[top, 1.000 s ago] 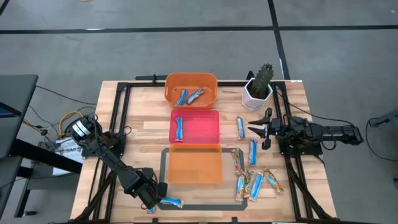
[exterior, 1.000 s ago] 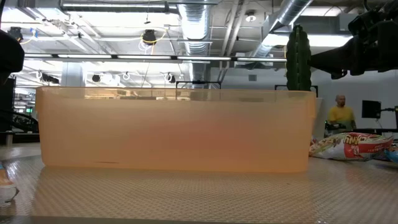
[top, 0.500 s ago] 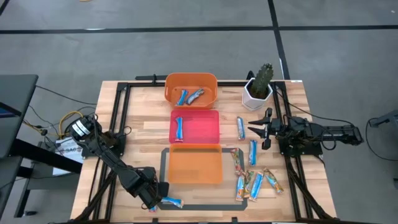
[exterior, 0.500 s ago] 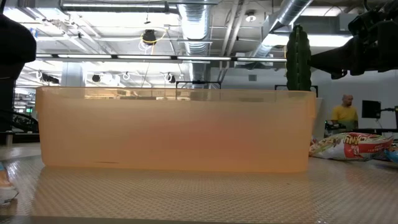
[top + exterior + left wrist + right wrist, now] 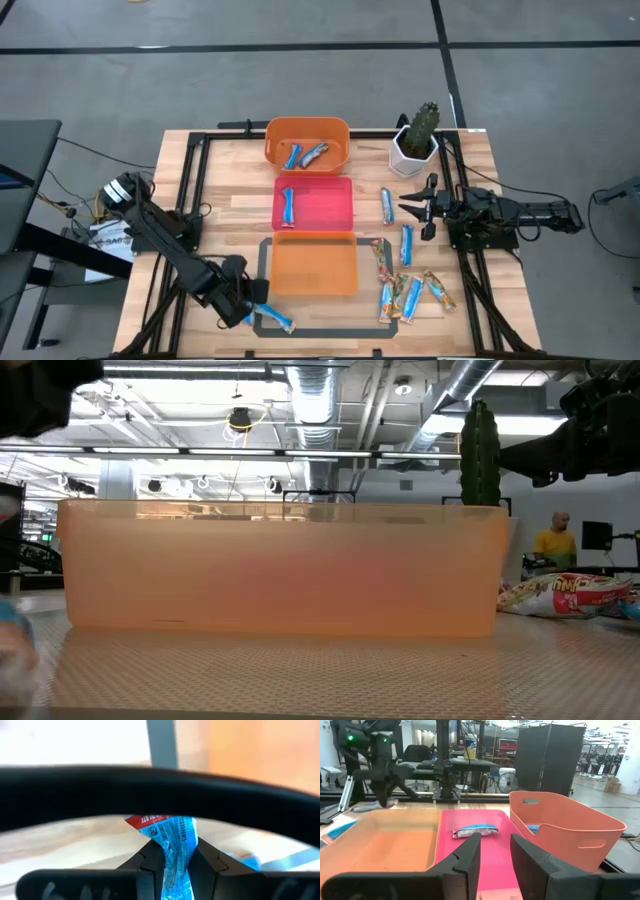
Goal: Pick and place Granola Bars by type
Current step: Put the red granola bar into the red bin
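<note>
My left gripper (image 5: pixel 247 312) is low near the table's near-left corner, shut on a blue-and-white granola bar (image 5: pixel 274 321); it shows in the left wrist view (image 5: pixel 172 854) with the bar (image 5: pixel 169 827) between its fingers. My right gripper (image 5: pixel 420 212) waits open and empty at the right, beside several loose bars (image 5: pixel 406 243). The pink-red tray (image 5: pixel 336 207) holds one blue bar (image 5: pixel 288 207). The far orange tray (image 5: pixel 275 140) holds two bars (image 5: pixel 313 152). The near orange tray (image 5: pixel 312 268) shows no bar. My left gripper pinches the blue-and-white bar's wrapper (image 5: pixel 176 840) between its two fingers, toward one end. The fingers (image 5: pixel 150 857) come slanting down from the table's left. The bar's other end (image 5: pixel 283 323) sticks out toward the table's near edge; whether it is clear of the table I cannot tell.
A potted cactus (image 5: pixel 417 138) stands at the far right. Several multicoloured and blue bars (image 5: pixel 398 297) lie on the near right of the table. A dark mat outline (image 5: pixel 330 332) runs around the near orange tray. A person (image 5: pixel 548 540) stands in the room beyond.
My left gripper, now shut on the blue-and-white bar, has gone up and a little toward the table's far edge. The bar has gone with it.
</note>
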{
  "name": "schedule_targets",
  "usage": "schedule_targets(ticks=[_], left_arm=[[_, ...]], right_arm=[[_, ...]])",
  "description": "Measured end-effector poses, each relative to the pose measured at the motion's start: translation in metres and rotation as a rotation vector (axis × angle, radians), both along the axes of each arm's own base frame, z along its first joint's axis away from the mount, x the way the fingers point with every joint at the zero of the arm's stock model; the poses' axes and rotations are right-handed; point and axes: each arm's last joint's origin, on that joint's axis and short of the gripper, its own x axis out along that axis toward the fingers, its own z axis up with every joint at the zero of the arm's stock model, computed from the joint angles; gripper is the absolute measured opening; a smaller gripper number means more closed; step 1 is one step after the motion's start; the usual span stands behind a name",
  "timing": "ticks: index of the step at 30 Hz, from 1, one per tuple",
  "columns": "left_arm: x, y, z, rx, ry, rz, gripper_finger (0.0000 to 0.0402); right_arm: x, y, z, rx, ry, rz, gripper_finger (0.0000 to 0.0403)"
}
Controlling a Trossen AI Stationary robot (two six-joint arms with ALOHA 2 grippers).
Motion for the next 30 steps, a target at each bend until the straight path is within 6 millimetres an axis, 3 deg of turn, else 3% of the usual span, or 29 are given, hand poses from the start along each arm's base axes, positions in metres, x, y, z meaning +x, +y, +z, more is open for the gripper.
schedule_targets(ticks=[7, 16, 30], left_arm=[[-0.007, 0.016, 0.028, 0.081, -0.168, 0.044, 0.0061], [0.001, 0.045, 0.058, 0.255, -0.401, 0.081, 0.0061], [0.013, 0.098, 0.092, 0.592, -0.539, 0.113, 0.0061]], right_arm=[[0.0, 0.0, 0.0, 0.0, 0.0, 0.0, 0.0102], [0.0, 0.0, 0.0, 0.0, 0.0, 0.0, 0.0102], [0.0, 0.0, 0.0, 0.0, 0.0, 0.0, 0.0102]])
